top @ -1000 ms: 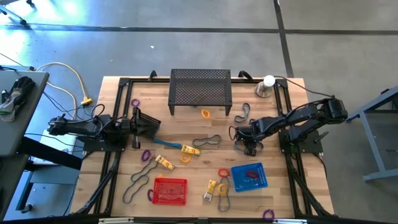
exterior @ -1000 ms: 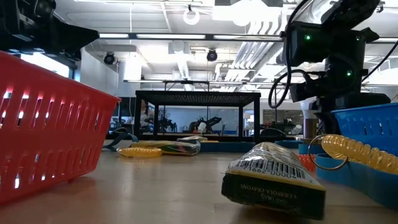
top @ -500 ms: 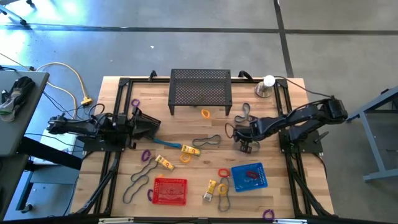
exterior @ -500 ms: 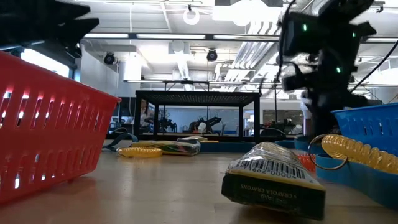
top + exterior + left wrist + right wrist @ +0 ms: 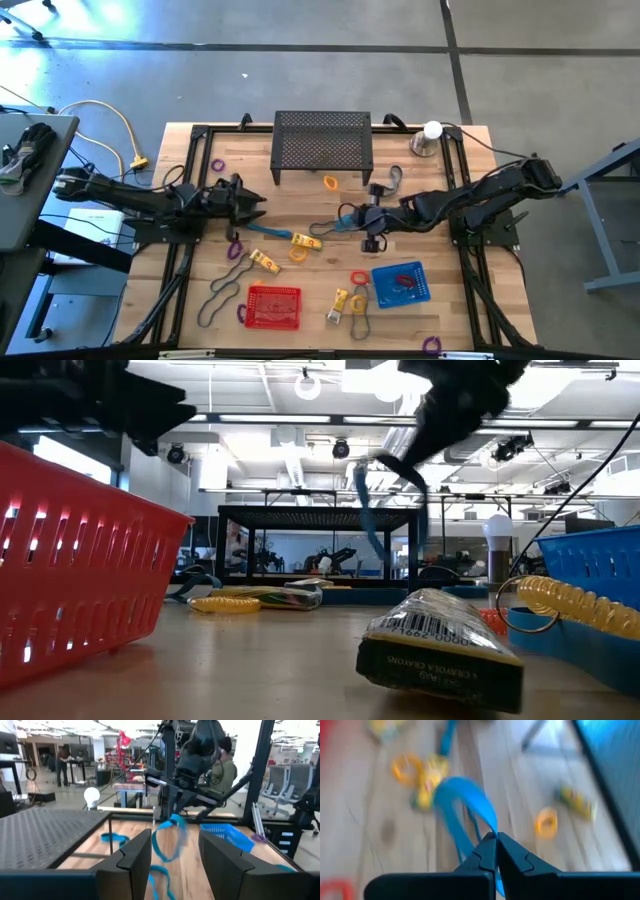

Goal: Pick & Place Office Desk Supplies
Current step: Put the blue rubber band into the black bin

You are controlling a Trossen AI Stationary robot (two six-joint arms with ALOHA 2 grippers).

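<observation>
Wooden slats are forming the desk [image 5: 300, 275] that is carrying a scatter of office supplies, with a large black mesh stand [image 5: 322, 146] sitting at its far edge and a silver cone topped by a white ball [image 5: 428, 138] at the far right corner. Over the middle of the desk, the right gripper [image 5: 366, 216] is hanging clenched on a teal band-like loop [image 5: 167, 839], which is dangling clear of the wood below its pinched fingertips [image 5: 492, 851]. At the left side, the left gripper [image 5: 256, 203] is hovering with its fingers [image 5: 136, 856] parted and nothing between them, pointing toward the lifted loop. A blue plastic basket [image 5: 402, 283] is sitting near the right front, holding a red ring [image 5: 405, 279], while a red plastic basket [image 5: 273, 306] is sitting near the middle front. Small yellow blocks [image 5: 306, 241] are lying between the two arms, one more [image 5: 339, 301] resting just beside the red basket. Dark grey loops [image 5: 226, 281] are lying to the left of the red basket, and a purple ring [image 5: 432, 345] is resting at the near right edge. An orange ring [image 5: 330, 183] is lying just in front of the mesh stand.
</observation>
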